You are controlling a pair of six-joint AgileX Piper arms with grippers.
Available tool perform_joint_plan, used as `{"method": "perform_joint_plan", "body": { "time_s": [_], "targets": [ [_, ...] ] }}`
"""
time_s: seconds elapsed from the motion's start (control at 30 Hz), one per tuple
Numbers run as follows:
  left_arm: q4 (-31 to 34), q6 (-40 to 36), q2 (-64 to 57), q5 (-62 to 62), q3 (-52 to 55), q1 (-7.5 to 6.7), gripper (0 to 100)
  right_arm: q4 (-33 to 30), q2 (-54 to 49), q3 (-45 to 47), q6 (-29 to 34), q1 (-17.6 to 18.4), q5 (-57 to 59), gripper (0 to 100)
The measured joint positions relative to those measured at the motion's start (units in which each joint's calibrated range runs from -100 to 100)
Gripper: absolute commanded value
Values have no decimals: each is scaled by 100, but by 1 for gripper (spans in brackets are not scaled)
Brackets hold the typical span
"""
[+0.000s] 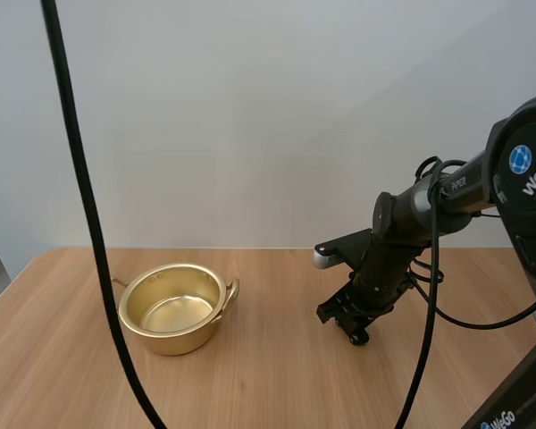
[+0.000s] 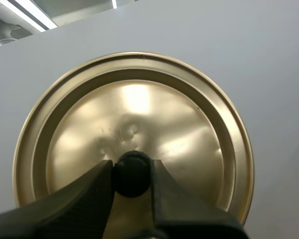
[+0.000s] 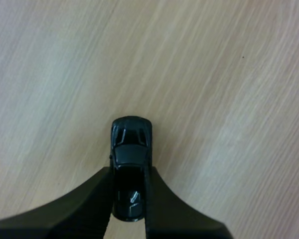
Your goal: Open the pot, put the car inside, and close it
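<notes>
While left fingers (image 2: 74, 201) pinch lid (image 2: 134, 107) knob (image 2: 132, 174), right fingers (image 3: 77, 211) clamp car (image 3: 131, 144), sides hidden.

Light wooden table (image 1: 277, 375), grain visible; plain pale grey wall (image 1: 250, 116) behind; even soft lighting.

The right arm (image 1: 402, 214) is black with rounded joint housings; one link bears small white "PiPER" lettering, and the large housing bears white "WeGo" beside a round blue logo. The left gripper (image 2: 132, 169) and right gripper (image 3: 130, 174) have matte black fingers, broad at the base and tapering towards the tips.
</notes>
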Motion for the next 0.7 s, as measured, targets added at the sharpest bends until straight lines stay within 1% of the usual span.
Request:
{"method": "perform_joint_plan", "body": {
  "time_s": [0.17, 0.27, 0.4, 0.53, 0.63, 0.7],
  "targets": [
    [0, 0, 59, 22, 0, 0, 0, 54, -99, 0, -124, 0, -135, 0],
    [0, 0, 57, 4, 0, 0, 0, 269, -347, -88, -362, 0, -56, 0],
    [0, 0, 57, 4, 0, 0, 0, 932, -812, -392, -829, 0, 416, 0],
    [0, -166, 44, 21, 0, 0, 0, 1565, -1312, -675, -1365, 31, 922, 0],
    [-117, -251, 44, 4, 0, 0, 0, 2062, -1700, -850, -1786, 156, 1295, 0],
    [-160, -251, 44, 38, 0, 0, 0, 2421, -1907, -940, -2071, 303, 1358, 0]
  ]
}}
